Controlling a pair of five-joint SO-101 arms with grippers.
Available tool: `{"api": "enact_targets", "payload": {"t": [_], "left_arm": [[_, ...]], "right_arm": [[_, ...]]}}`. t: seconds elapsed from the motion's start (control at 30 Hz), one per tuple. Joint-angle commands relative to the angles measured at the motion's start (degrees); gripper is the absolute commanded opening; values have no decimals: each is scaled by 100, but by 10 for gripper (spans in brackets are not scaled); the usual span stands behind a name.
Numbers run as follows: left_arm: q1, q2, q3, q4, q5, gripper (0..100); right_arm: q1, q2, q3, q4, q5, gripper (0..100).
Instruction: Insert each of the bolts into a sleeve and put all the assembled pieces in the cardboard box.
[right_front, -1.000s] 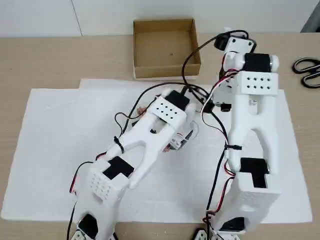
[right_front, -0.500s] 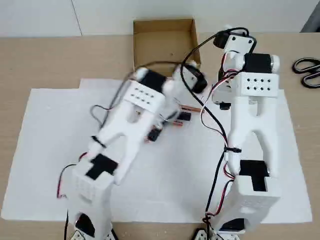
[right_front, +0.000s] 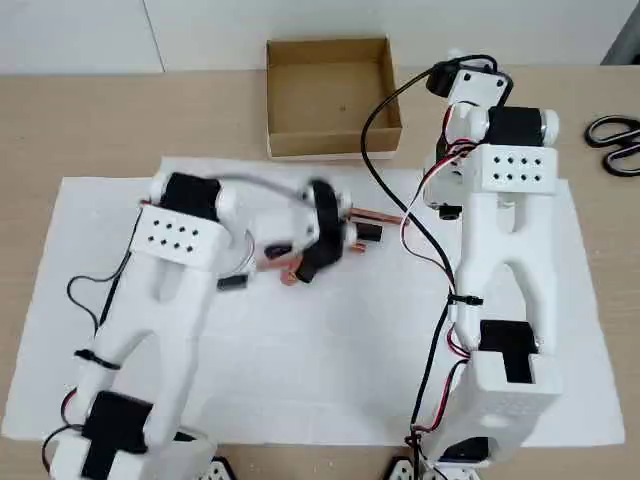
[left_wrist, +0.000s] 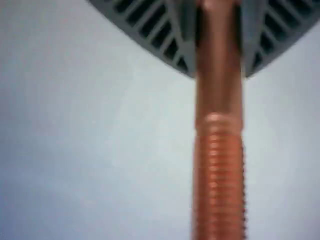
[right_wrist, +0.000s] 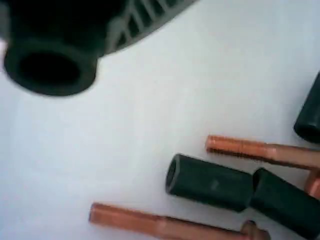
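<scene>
one copper bolt (left_wrist: 218, 150), clenched in the left pincer (left_wrist: 218, 45) over the white sheet (left_wrist: 75, 150), should meet squarely the open mouth of the black sleeve (right_wrist: 50, 67) gripped by the right pincer (right_wrist: 60, 35), axes aligned before pushing.

No writing, label, brand mark or number can be read on the cardboard box (right_front: 322, 100) or the white sheet (right_front: 330, 370).

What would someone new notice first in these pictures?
A copper bolt, clamped in the left gripper, looms close in the left wrist view. The right gripper holds a black sleeve near loose bolts and sleeves on the white paper. The cardboard box beyond sits empty.
</scene>
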Motion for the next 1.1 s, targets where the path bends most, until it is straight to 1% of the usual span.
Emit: {"api": "enact_targets", "payload": {"t": [0.0,0.07,0.17,0.3,0.43,0.6,0.8,0.97,1.07], "left_arm": [[-132,-413,558,97,-1767,6],[-246,-387,576,88,-2198,6],[-457,-149,558,62,-2488,6],[-941,404,549,-624,-3165,6],[-1116,853,400,-1169,-3235,6],[-1371,1600,101,-1670,-3244,6],[-1424,2382,-804,-1600,-3244,9],[-1398,2927,-1587,-1336,-3235,80],[-1389,3200,-1991,-1187,-3218,86]], "right_arm": [[40,-286,-26,57,18,3],[13,-286,-26,57,9,3],[31,-286,-26,57,18,3],[31,-286,-26,57,18,3],[-57,-286,-26,48,44,3],[-119,-295,-26,48,325,3],[-127,-259,-26,40,316,3],[-127,-251,-26,40,316,3],[-127,-251,-26,40,316,3]]}}
